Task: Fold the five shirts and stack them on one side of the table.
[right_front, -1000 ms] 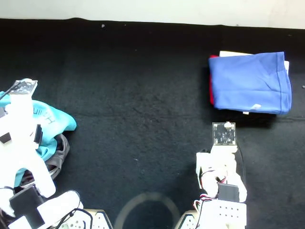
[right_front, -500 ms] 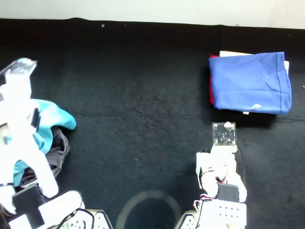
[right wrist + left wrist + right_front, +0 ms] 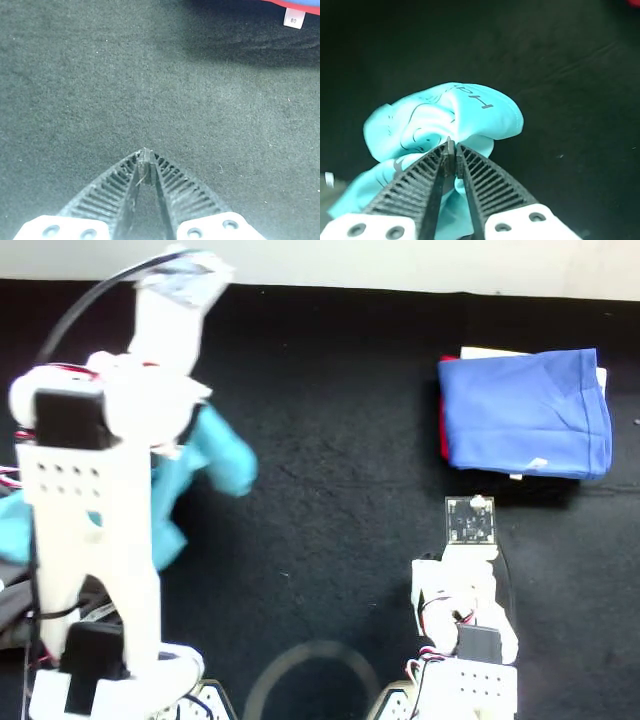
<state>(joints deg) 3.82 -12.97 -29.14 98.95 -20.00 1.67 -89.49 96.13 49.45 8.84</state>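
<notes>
1. My left tool (image 3: 451, 150) is pinched tight on a fold of the teal shirt (image 3: 215, 455) and holds it up off the bench (image 3: 330, 390), above the left half.
2. I judge this to be the pick-up step. The shirt is a crumpled bunch, not yet spread or folded.
3. Its long axis runs on a slant, from the pinched end nearest the bench's middle down toward the near left corner. I cannot tell which way the collar or hem points.
4. The next move calls for laying it flat on the bare middle, probably with a second grip to pull it straight.
5. My right tool (image 3: 144, 162) is pressed together on nothing, low over bare bench by the near edge.
6. The folded stack lies toward the far right corner. The blue shirt (image 3: 525, 412) is on top, with red (image 3: 443, 430) and white (image 3: 485, 353) edges beneath.
</notes>
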